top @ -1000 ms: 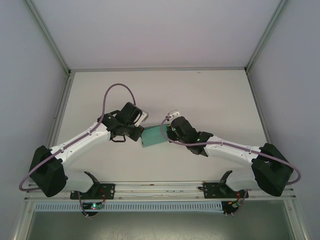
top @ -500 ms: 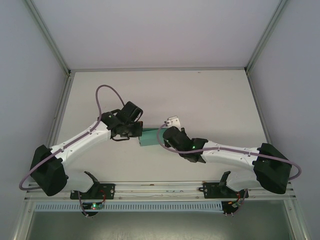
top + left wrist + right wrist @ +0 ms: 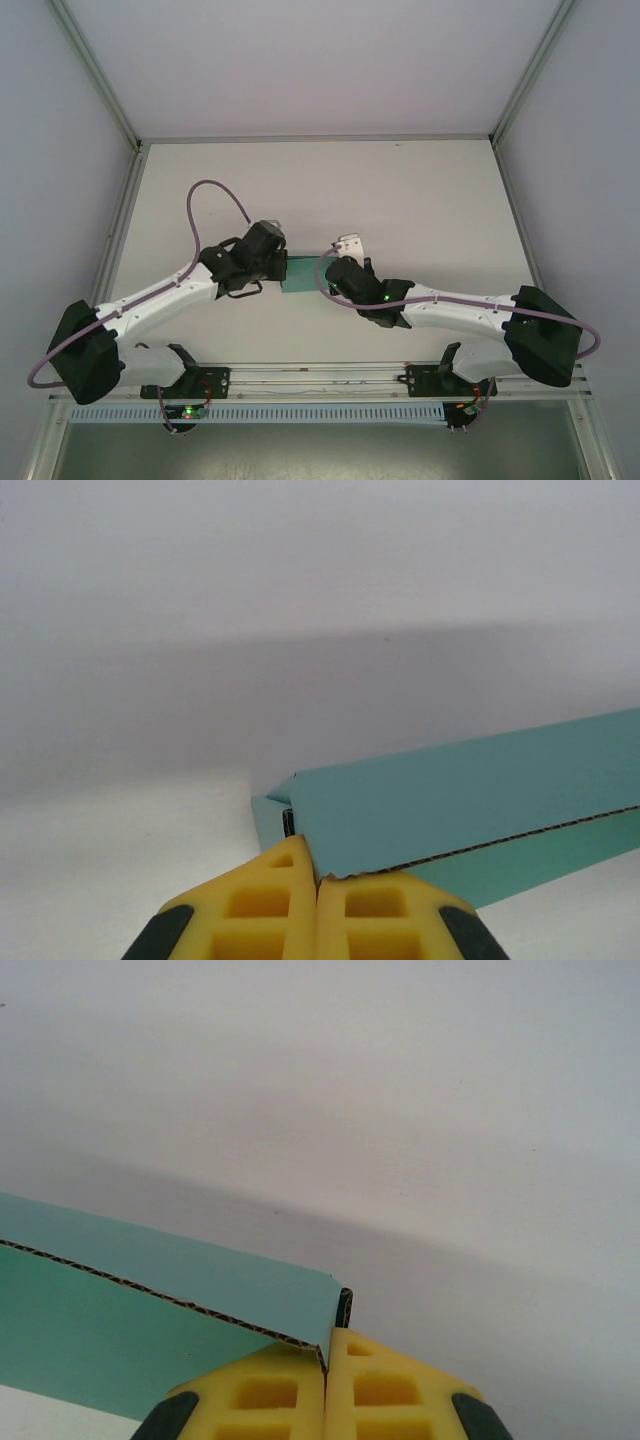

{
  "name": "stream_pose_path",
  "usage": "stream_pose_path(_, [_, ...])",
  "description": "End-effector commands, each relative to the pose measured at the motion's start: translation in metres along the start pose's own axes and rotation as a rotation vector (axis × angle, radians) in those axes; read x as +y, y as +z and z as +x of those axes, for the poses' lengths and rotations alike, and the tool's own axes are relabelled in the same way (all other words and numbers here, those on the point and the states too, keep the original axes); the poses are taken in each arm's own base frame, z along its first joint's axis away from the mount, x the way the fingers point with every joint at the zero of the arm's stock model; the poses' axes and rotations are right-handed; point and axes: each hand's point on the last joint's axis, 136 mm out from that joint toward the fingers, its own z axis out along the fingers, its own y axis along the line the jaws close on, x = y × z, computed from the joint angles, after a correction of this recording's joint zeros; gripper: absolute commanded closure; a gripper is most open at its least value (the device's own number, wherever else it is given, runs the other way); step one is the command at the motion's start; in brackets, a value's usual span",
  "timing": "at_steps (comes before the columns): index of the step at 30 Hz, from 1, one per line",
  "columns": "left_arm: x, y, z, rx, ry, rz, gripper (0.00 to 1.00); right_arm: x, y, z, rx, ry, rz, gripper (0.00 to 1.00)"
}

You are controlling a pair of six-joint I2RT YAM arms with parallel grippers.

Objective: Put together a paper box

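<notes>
far table (image 3: 420, 190) free; paper box (image 3: 298, 276) fills gap btwn left tool (image 3: 317, 885), right tool (image 3: 326, 1358)

I see the table (image 3: 420, 190) from above, behind the arm bases (image 3: 190, 382), looking down, each wrist camera close over its own fingers (image 3: 265, 905), low along the tabletop, all three sharing the paper box (image 3: 298, 276).

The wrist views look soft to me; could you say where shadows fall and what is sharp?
Left wrist: a soft shadow band crosses the table beyond the paper box, whose corrugated edge is sharp. Right wrist: a similar diagonal shadow, edge equally crisp.
</notes>
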Motion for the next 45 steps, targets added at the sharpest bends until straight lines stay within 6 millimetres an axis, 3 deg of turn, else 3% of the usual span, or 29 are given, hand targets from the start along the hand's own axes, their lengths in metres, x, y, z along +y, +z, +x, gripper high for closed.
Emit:
stream_pose_path(1, [0.038,0.024,0.083,0.224,0.046,-0.100,1.00,-0.014,0.005,0.049,0.144,-0.077,0.037,1.00])
stream_pose_path(3, [0.042,0.028,0.093,0.214,0.058,-0.096,1.00,-0.014,0.003,0.046,0.133,-0.064,0.031,0.99])
stream_pose_path(7, [0.046,0.034,0.100,0.165,0.085,-0.109,1.00,-0.008,-0.003,0.034,0.098,-0.031,-0.012,0.85])
stream_pose_path(12, [0.044,0.039,0.098,0.134,0.136,-0.134,1.00,-0.002,-0.016,0.007,0.051,0.026,-0.086,0.50])
stream_pose_path(16, [0.034,0.041,0.097,0.117,0.170,-0.117,1.00,0.005,-0.028,-0.020,0.008,0.092,-0.172,0.41])
stream_pose_path(18, [0.033,0.040,0.097,0.106,0.177,-0.114,1.00,0.006,-0.034,-0.032,-0.024,0.118,-0.192,0.29])
stream_pose_path(22, [0.031,0.037,0.093,0.085,0.196,-0.112,1.00,-0.013,-0.034,-0.052,-0.084,0.154,-0.129,0.28])
stream_pose_path(25, [0.032,0.035,0.091,0.075,0.203,-0.120,1.00,-0.025,-0.026,-0.049,-0.057,0.207,-0.107,0.29])
stream_pose_path(35, [0.015,0.031,0.079,0.042,0.260,-0.058,1.00,-0.042,-0.002,0.026,0.126,0.292,-0.062,0.46])
stream_pose_path(39, [0.003,0.023,0.071,0.025,0.297,-0.010,0.87,-0.048,0.001,0.043,0.154,0.312,-0.038,0.49])
stream_pose_path(45, [-0.018,0.001,0.062,-0.004,0.380,0.091,0.64,-0.048,0.003,0.047,0.165,0.319,-0.037,0.51])
